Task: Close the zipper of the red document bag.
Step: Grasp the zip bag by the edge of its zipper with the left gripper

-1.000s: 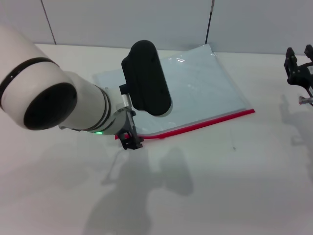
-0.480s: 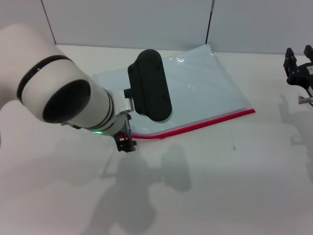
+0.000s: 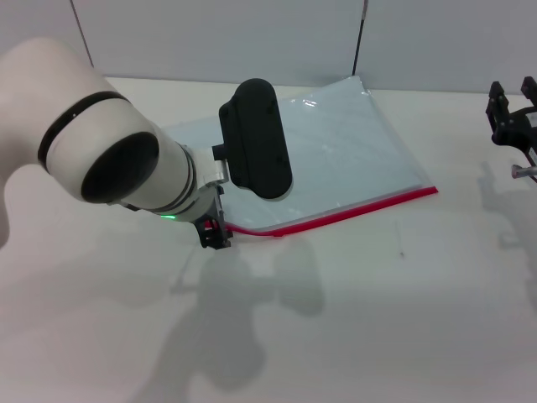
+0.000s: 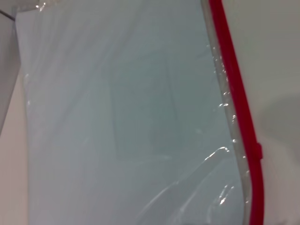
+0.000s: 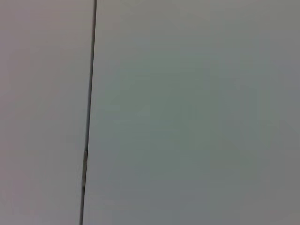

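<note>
The red document bag (image 3: 336, 151) lies flat on the white table, a translucent pale blue-grey pouch. Its zipper (image 3: 352, 211) is the bright red strip along the edge nearest me. My left gripper (image 3: 214, 235) is down at the left end of that strip, with a bit of red showing at its tip; the arm's dark wrist covers the bag's left part. The left wrist view looks along the bag (image 4: 117, 117) and the zipper (image 4: 236, 103), with a small red tab on the strip. My right gripper (image 3: 512, 113) is parked at the far right, open, away from the bag.
The white table (image 3: 377, 319) extends in front of the bag, and a pale wall stands behind it. The right wrist view holds only a wall panel (image 5: 187, 112) and its seam.
My left arm has swung a little to the right, and its gripper has slid slightly left along the zipper's end. The bag and the right arm have not moved.
</note>
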Robot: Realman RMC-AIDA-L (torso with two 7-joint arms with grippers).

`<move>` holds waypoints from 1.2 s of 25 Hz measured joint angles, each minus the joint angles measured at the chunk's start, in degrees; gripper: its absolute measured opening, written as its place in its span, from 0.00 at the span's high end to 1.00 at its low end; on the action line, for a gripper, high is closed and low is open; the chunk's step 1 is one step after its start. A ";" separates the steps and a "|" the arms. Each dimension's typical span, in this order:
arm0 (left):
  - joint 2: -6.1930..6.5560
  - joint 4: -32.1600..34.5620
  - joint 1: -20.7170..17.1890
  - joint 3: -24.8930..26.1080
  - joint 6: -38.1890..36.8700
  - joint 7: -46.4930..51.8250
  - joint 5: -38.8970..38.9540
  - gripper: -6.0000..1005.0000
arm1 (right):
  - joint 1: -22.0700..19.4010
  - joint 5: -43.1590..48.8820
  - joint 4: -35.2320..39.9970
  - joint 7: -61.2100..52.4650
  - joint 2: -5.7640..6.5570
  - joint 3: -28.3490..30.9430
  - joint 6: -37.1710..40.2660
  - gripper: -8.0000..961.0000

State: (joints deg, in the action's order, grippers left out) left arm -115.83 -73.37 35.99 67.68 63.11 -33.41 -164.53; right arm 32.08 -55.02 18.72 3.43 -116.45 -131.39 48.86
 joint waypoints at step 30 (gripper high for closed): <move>-0.22 5.55 1.27 1.45 -7.13 -1.04 -0.07 0.59 | 0.44 0.00 -0.37 0.00 0.00 0.00 0.00 0.54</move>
State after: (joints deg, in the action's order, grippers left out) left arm -116.05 -67.82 37.26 69.14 55.99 -34.45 -164.60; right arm 32.52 -55.02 18.35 3.43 -116.46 -131.39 48.86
